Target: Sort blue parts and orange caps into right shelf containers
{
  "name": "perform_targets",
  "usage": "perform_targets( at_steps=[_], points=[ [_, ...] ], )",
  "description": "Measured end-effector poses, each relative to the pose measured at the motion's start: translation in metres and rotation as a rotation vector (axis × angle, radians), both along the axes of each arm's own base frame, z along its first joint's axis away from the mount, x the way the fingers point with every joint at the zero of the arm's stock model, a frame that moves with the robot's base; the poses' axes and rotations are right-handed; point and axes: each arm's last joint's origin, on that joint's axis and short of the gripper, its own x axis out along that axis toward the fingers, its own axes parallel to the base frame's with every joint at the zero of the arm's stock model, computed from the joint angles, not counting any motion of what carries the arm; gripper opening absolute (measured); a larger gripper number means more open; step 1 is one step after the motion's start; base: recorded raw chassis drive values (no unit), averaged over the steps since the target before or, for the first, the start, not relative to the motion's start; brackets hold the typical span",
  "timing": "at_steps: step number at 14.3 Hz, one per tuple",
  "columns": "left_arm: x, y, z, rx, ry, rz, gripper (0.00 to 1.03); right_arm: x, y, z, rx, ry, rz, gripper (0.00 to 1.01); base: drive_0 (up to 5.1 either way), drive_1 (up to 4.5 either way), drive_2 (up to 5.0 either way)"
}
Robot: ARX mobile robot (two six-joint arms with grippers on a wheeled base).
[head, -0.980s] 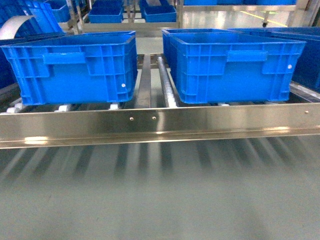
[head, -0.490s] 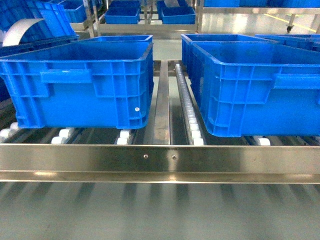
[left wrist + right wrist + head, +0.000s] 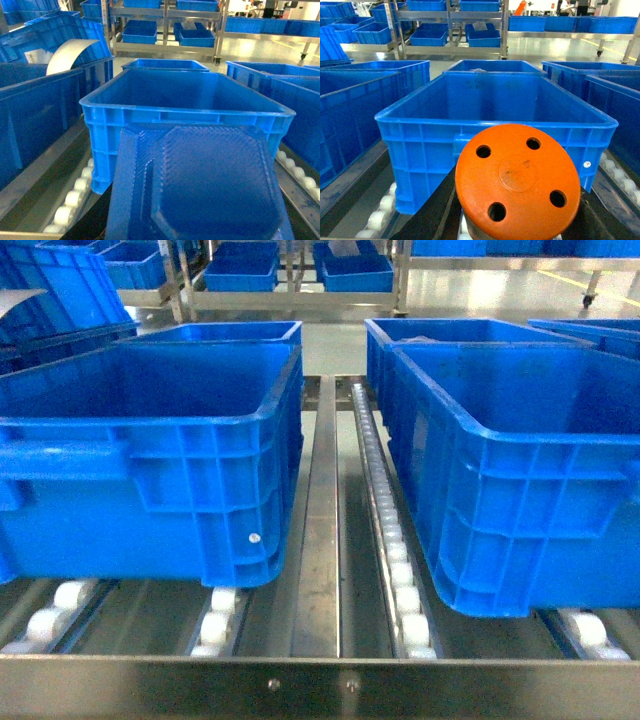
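Head view: two blue crates (image 3: 150,455) (image 3: 520,460) on the roller shelf (image 3: 385,530), neither pincer visible. Lower centre of the right wrist view: orange cap (image 3: 517,182) before a crate (image 3: 495,120). Left wrist view: blue part (image 3: 195,185) fills the lower frame. Pincer fingers hidden; each most likely grips its part.

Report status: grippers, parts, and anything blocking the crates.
Blue part fills the left wrist view, orange cap the right; gripper fingers not visible. Each faces an open blue crate. Nothing in the way.
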Motion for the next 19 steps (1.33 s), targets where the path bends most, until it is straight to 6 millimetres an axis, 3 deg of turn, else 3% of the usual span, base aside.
perform_targets(
  at_steps=[19],
  points=[
    [0.0000,0.0000,-0.0001,0.000,0.001,-0.001,0.42,0.0000,0.0000,-0.0002,0.000,0.002,0.000,0.45,0.0,0.23,-0.2]
  ],
)
